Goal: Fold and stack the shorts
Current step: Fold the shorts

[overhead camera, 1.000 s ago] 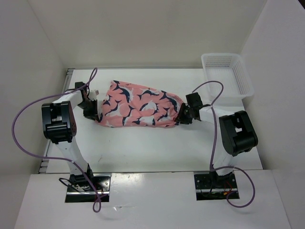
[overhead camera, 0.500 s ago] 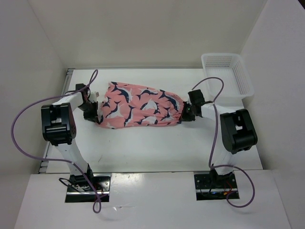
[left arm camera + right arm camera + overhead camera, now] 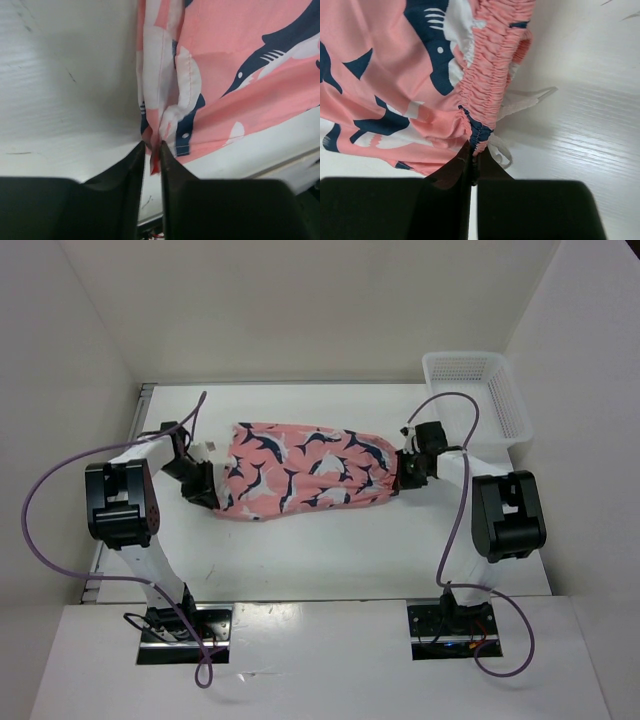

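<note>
You have the shorts (image 3: 300,472) spread across the middle of the table (image 3: 330,550), spanning from one gripper to the other. Your left gripper (image 3: 151,152) pinches a hem corner, jaws almost closed. Your right gripper (image 3: 473,150) is clamped tight on the gathered elastic waistband.

No readable text, labels or numbers anywhere.

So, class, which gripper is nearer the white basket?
Right. The right gripper holds one end of the shorts close to the basket; the left gripper holds the opposite end, far across the table.
</note>
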